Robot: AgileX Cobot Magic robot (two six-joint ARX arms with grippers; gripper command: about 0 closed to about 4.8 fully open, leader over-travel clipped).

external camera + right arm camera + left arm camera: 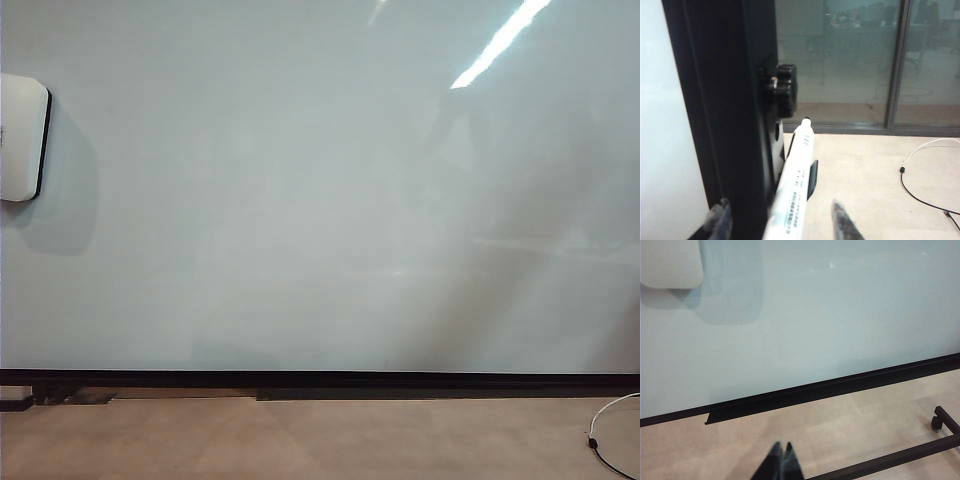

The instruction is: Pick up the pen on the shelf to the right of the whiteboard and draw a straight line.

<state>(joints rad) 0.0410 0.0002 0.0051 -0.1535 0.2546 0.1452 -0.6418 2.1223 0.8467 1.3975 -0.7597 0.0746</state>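
Pen [794,187]: slim whitish barrel, black printed band, dark tip pointing away, standing between the spread right fingers [720,220], neither pad visibly touching it. Right gripper [782,220] beside a black frame post [725,110] with a black knob [782,90]; whiteboard [665,125] just left of the post. Left gripper [782,460] high over the floor [840,425], fingers pressed together, whiteboard [815,315] ahead.

Pale tan floor [300,440] runs below the whiteboard [320,200]; a white and black cable [600,440] lies on it at right; a black wheeled stand bar [900,455] rests on it; pen [792,185] sits on a black bracket shelf [811,180] beside the board's frame.
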